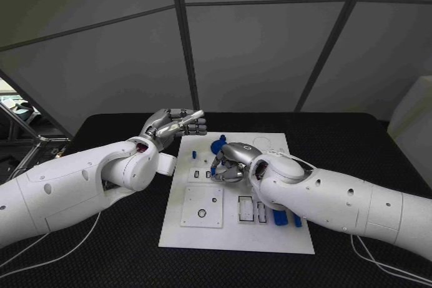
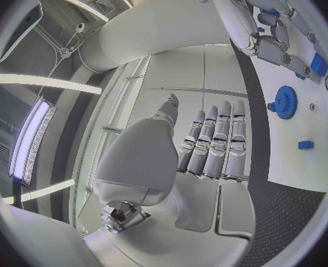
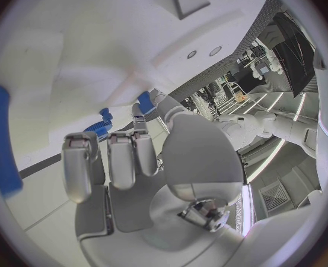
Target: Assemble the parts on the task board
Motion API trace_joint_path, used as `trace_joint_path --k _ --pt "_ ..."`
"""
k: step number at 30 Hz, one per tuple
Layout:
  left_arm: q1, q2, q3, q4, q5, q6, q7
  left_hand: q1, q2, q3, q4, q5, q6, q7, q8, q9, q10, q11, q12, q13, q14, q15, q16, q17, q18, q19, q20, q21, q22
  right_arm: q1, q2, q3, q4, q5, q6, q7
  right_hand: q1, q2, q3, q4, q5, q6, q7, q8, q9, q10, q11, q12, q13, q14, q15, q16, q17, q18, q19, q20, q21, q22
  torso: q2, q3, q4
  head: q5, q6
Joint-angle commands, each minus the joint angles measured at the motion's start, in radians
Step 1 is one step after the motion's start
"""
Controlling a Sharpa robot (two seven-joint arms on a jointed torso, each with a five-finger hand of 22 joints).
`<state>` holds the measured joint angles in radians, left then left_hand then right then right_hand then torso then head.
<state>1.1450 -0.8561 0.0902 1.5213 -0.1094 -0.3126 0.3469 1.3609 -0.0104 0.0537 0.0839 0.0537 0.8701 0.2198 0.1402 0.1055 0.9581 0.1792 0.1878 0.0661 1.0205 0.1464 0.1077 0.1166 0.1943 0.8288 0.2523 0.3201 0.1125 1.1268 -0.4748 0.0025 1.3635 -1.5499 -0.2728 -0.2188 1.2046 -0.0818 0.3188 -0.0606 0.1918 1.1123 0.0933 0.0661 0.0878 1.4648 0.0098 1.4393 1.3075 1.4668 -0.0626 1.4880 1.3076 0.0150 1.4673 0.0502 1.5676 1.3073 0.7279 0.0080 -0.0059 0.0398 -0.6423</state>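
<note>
The white task board lies mid-table. A blue gear sits near its far edge, a small blue piece to its left, and long blue parts at the near right. My right hand is low over the board's middle beside the gear, fingertips down by the small slots; the right wrist view shows the right hand with thumb and finger closed on a blue piece, the gear just past the thumb. My left hand hovers with fingers held out straight at the board's far left corner, holding nothing.
The left wrist view shows the left hand with fingers stretched out side by side, the gear, a small blue piece and the right hand on the board. Black table surrounds the board.
</note>
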Motion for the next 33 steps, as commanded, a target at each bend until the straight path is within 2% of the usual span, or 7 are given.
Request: trace_joint_path --k 1,8,19,23,27,31,33 --pt "0.001 0.001 0.001 0.000 -0.003 0.011 0.000 0.002 0.006 0.000 -0.005 -0.003 0.006 0.002 -0.004 -0.001 0.004 0.000 -0.004 0.000 0.004 0.000 -0.004 0.002 -0.012 0.004 0.001 -0.004 -0.001 -0.004 -0.001 -0.004 -0.003 -0.011 0.030 -0.022 -0.009 -0.011 -0.006 -0.003 0.000 -0.024 0.006 -0.007 -0.007 0.010 0.008 -0.009 0.106 0.068 0.007 -0.005 0.099 -0.015 0.103 0.004 0.003 0.263 0.000 0.0001 0.0006 0.001 -0.001" --pt "0.001 0.001 0.001 0.000 -0.003 0.012 0.001 0.002 0.006 0.000 -0.005 -0.003 0.006 0.002 -0.004 -0.001 0.004 0.000 -0.004 0.000 0.004 0.000 -0.004 0.002 -0.012 0.004 0.001 -0.004 -0.001 -0.004 0.000 -0.004 -0.004 -0.011 0.018 -0.023 -0.024 -0.027 -0.014 0.000 0.000 -0.062 0.015 -0.006 -0.014 0.005 0.016 -0.015 0.100 0.067 0.014 -0.008 0.095 -0.015 0.103 0.012 0.003 0.263 0.000 0.0000 0.0002 0.002 -0.002" --pt "0.001 0.001 0.001 -0.002 -0.003 0.012 0.000 0.002 0.006 0.000 -0.005 -0.003 0.006 0.002 -0.004 -0.001 0.004 0.000 -0.004 0.000 0.004 0.000 -0.004 0.002 -0.012 0.004 0.001 -0.004 -0.001 -0.004 -0.001 -0.004 -0.004 -0.011 -0.001 -0.024 -0.051 -0.042 -0.031 0.015 -0.013 -0.083 0.019 -0.004 -0.014 0.000 0.020 -0.021 0.093 0.065 0.019 -0.012 0.089 -0.015 0.103 0.018 0.003 0.263 0.000 0.0001 -0.0003 0.003 -0.002" --pt "0.001 0.001 0.001 -0.003 -0.003 0.013 -0.001 0.002 0.006 0.000 -0.005 -0.003 0.006 0.002 -0.004 -0.001 0.004 0.000 -0.004 0.000 0.004 0.000 -0.004 0.002 -0.012 0.004 0.001 -0.004 -0.001 -0.004 -0.001 -0.004 -0.003 -0.010 -0.016 -0.021 -0.067 -0.060 -0.050 0.026 -0.024 -0.101 0.021 -0.005 -0.014 -0.005 0.022 -0.028 0.085 0.064 0.020 -0.015 0.084 -0.015 0.103 0.019 0.003 0.263 0.000 0.0000 0.0000 0.002 -0.001" --pt "0.001 0.001 0.001 -0.005 -0.003 0.013 -0.007 0.000 0.007 -0.002 -0.005 -0.003 0.006 0.003 -0.005 -0.001 0.005 0.000 -0.005 0.000 0.005 0.000 -0.005 0.002 -0.012 0.004 0.001 -0.005 -0.002 -0.004 -0.008 -0.004 0.005 0.001 -0.074 -0.001 -0.074 -0.092 -0.091 0.055 -0.080 -0.151 0.029 -0.005 -0.018 -0.012 0.030 -0.036 0.076 0.062 0.025 -0.020 0.076 -0.015 0.103 0.024 0.003 0.263 0.000 0.0004 0.0003 0.001 -0.001" --pt "0.001 0.000 0.001 -0.011 -0.020 0.015 -0.024 -0.001 0.009 -0.009 -0.011 -0.002 0.011 -0.001 -0.009 -0.002 0.010 -0.004 -0.009 0.001 0.041 -0.009 0.005 0.010 -0.010 0.030 -0.006 0.008 0.000 -0.005 -0.023 -0.004 0.022 0.024 -0.138 0.043 -0.039 -0.112 -0.138 0.101 -0.083 -0.185 0.036 -0.003 -0.016 -0.021 0.036 -0.045 0.066 0.062 0.031 -0.023 0.075 -0.015 0.103 0.029 0.003 0.263 -0.001 0.0018 0.0003 0.002 0.000" --pt "0.001 -0.001 0.000 -0.016 -0.047 0.023 -0.043 -0.008 0.013 -0.015 -0.010 0.001 0.028 -0.007 -0.005 0.001 0.032 -0.014 -0.002 0.004 0.091 -0.023 0.025 0.023 -0.009 0.064 -0.018 0.027 0.007 -0.005 -0.040 -0.004 0.040 0.054 -0.176 0.093 -0.013 -0.116 -0.153 0.126 -0.082 -0.206 0.040 -0.003 -0.016 -0.026 0.040 -0.050 0.060 0.062 0.034 -0.022 0.077 -0.015 0.103 0.031 0.003 0.263 -0.002 0.0024 -0.0001 0.003 0.002"
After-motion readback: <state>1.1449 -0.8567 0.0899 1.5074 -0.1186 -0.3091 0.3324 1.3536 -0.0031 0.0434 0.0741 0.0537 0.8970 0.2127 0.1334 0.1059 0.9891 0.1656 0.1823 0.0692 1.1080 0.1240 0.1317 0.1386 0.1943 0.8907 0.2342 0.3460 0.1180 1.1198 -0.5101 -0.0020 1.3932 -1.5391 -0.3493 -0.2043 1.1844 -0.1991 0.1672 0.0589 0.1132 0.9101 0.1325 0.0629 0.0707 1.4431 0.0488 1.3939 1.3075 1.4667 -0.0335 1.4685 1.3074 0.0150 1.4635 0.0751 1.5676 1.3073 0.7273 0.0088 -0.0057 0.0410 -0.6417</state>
